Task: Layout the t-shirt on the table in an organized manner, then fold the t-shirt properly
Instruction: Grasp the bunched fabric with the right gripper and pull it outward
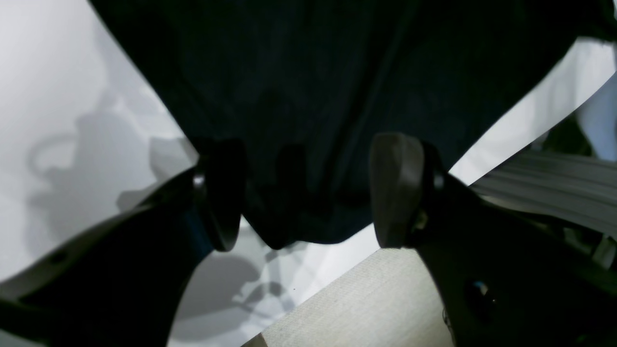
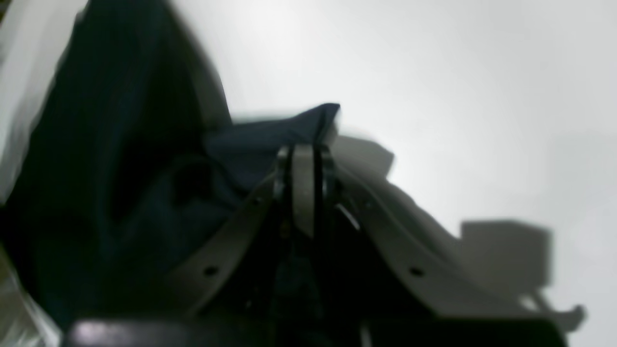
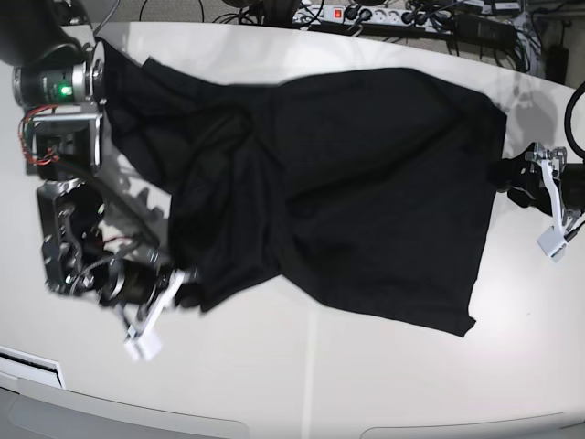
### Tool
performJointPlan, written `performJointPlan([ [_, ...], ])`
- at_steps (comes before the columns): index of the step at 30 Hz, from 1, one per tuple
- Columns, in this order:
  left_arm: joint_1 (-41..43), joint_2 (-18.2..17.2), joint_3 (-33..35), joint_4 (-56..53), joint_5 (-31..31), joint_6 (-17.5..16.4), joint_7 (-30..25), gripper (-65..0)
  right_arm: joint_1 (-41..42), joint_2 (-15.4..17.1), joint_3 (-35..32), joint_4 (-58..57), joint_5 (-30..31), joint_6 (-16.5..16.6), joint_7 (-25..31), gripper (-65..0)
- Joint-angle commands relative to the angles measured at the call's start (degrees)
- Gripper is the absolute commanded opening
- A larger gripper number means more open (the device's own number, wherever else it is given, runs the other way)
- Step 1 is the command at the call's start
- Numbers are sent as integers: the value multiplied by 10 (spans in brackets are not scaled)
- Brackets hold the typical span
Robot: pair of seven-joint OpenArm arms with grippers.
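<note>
The t-shirt (image 3: 347, 183) is spread crumpled on the tabletop (image 3: 302, 375). Its near-left edge is pinched by the right gripper (image 2: 303, 166), fingers closed, presumably for straightening. The left gripper (image 1: 306, 193) hovers well above its right edge, fingers wide, nothing gripped.

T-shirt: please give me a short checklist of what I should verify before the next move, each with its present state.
1. Right gripper shut on the t-shirt: ok, fabric is pinched between the closed jaws.
2. Left gripper holds cloth: not ok, its jaws stand open above the shirt with no cloth between them.
3. T-shirt lies flat: not ok, its side near the right gripper is bunched and creased.
4. T-shirt fully on the table: ok in the base view.
5. Sleeves and neck laid out: cannot tell, the dark fabric hides them.
</note>
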Motion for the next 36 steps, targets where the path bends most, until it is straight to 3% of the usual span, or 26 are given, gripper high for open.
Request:
performJointPlan([
  [1,-10,-15,-8,7,-9,0,-6,-243,14,4,2,31,3,-2,4,-650],
  [9,-10,-15,-8,7,-9,0,-6,-243,14,8,2,186,-98,-56,4,-650],
  [17,-10,-15,-8,7,-9,0,-6,-243,15,8,2,256,-213,-179,22,-650],
  [22,-10,-15,-8,7,-9,0,-6,-243,15,8,2,253,-261,-227,36,-650],
  [24,-10,-15,-8,7,-9,0,-6,-243,17,10,2,253,-286,-234,45,-650],
  [27,-10,-15,-8,7,-9,0,-6,-243,22,11,1,253,-275,-227,45,-650],
  [31,-10,-15,-8,7,-9,0,-6,-243,32,11,-4,227,-216,-146,47,-650],
  [33,-10,-15,-8,7,-9,0,-6,-243,44,11,-14,199,-223,-146,58,-650],
  [36,-10,-15,-8,7,-9,0,-6,-243,75,11,-31,144,-245,-178,65,-650],
])
